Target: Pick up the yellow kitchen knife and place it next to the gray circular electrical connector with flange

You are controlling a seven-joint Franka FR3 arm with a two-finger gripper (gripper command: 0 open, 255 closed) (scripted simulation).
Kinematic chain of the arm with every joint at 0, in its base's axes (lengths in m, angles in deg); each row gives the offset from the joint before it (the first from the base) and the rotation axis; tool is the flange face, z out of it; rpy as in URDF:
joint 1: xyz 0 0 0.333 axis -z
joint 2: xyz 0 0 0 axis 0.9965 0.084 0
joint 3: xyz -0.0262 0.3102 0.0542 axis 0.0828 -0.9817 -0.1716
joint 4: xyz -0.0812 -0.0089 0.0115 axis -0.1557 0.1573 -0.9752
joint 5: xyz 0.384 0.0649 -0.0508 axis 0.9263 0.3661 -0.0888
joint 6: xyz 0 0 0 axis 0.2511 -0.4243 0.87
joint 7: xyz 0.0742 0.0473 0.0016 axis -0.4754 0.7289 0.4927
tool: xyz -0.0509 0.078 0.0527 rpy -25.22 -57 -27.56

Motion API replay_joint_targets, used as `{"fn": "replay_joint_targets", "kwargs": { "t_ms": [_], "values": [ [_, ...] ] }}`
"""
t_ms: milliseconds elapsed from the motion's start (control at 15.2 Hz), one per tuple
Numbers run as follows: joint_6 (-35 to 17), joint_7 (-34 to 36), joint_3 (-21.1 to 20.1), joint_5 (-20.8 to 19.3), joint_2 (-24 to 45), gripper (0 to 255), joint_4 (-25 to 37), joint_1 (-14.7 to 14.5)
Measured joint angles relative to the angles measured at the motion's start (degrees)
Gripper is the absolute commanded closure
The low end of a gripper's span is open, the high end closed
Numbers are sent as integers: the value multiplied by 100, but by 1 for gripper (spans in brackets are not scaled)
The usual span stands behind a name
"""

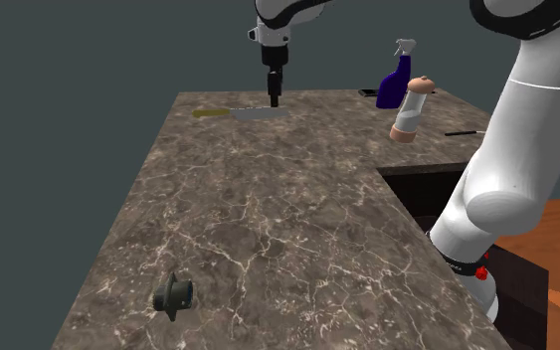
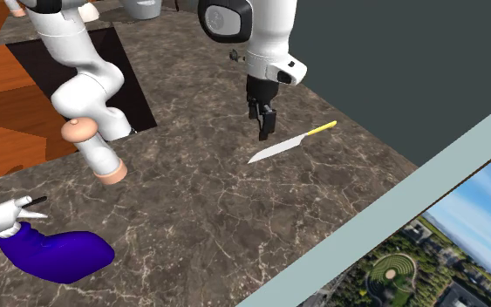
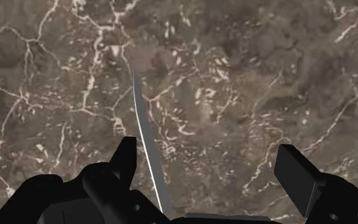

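In the shoulder view, we see the knife (image 1: 245,112) resting with its blade upright at the far edge of the marble counter (image 1: 268,219), its yellow handle pointing to the view's left and its grey blade to the right. The gripper (image 1: 275,98) hangs straight down over the blade, close above it. The dark grey connector (image 1: 173,295) sits at the near end of the counter, well apart from the knife. To the view's right of the gripper stand a blue spray bottle (image 1: 395,86) and a white bottle (image 1: 410,110) with pinkish ends, both well apart from it. A dark recess (image 1: 429,187) is cut into the counter beside the white arm (image 1: 511,149).

In the second exterior view, we find the gripper (image 2: 264,133) pointing down just above the blade end of the knife (image 2: 285,145), its black fingers parted a little. The white bottle (image 2: 96,153) stands near the recess (image 2: 112,65). The spray bottle (image 2: 54,253) lies nearer the camera, off to the view's left. Neither is between the gripper and the knife.

In the wrist view, the fingers (image 3: 123,159) stand wide apart and clasp nothing. The knife (image 3: 145,143) shows as a thin grey strip over the marble, running between them and just beside one finger. We cannot tell whether that finger touches it.
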Motion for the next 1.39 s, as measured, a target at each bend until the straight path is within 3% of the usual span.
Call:
{"fn": "replay_joint_targets", "kwargs": {
  "t_ms": [594,1386],
  "values": [
    [463,-997,-272,178,2031,0,2609,-54],
    [-86,-1082,-297,185,2192,0,2233,-52]
  ]
}}
